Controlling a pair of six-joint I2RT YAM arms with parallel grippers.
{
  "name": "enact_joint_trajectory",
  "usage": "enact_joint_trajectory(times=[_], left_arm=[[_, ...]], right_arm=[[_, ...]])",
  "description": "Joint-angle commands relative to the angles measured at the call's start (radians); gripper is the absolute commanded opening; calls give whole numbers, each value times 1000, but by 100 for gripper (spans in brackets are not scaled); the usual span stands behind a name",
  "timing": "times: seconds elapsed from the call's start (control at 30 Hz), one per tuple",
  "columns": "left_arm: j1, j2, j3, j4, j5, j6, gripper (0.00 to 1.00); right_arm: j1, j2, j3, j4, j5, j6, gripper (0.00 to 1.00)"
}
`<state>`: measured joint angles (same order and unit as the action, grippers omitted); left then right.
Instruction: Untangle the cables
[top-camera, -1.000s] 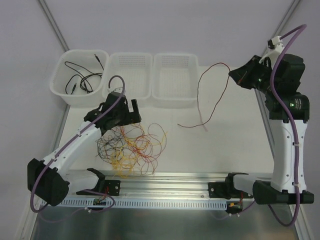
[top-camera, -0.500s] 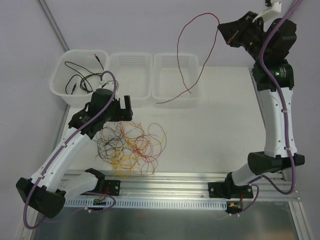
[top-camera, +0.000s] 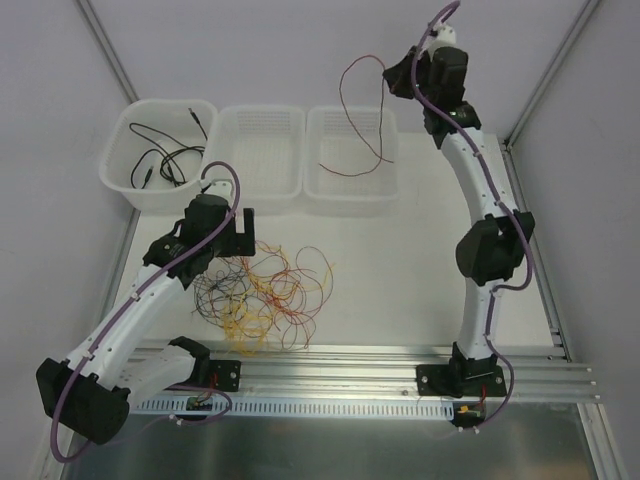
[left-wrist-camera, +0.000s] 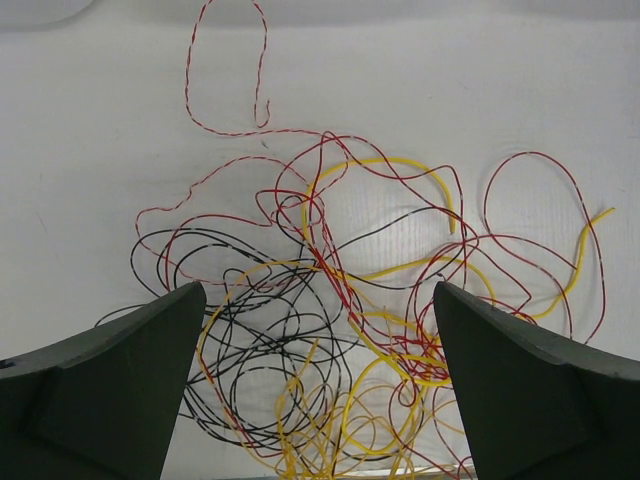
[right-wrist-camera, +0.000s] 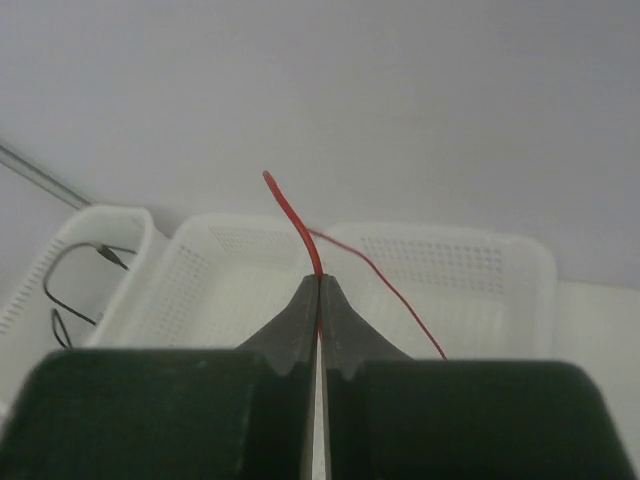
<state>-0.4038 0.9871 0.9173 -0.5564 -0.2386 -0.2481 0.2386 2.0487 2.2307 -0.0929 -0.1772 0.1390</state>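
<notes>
Tangle (top-camera: 265, 295) on the table (top-camera: 400, 270), one red cable (right-wrist-camera: 297, 222) held apart.
The right tool (right-wrist-camera: 318, 288) is pinched shut on the red cable partway along; one run hangs down, the other arcs left, then trails toward the near side over the right-hand white basket (top-camera: 352, 203). The left tool (left-wrist-camera: 320, 300) hovers over the curly red, yellow and black heap, fingers spread wide.

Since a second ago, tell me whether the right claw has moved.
Yes. The right claw, shut on a red cable, swung left and farther back: from right of the right-hand basket to beyond its far rim.
</notes>
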Motion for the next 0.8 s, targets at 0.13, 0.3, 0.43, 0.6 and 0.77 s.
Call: enact_joint_trajectory(times=[0.13,0.3,0.43,0.6,0.77], left_arm=[[13,10,-9,23,-31,29,99],[17,4,-11,19,-39,27,99],[19,7,-12,19,-34,29,99],[19,15,-8,18,-13,32,99],[22,-2,-8,18,-8,33,99]], right_arm=[[31,100,-118,25,71,-12,1],[31,168,-138,-71,97,27,13],[33,139,-163,-105,70,22,38],[33,7,-203,-136,74,-48,70],[50,-134,-259,-225,97,-131,82]])
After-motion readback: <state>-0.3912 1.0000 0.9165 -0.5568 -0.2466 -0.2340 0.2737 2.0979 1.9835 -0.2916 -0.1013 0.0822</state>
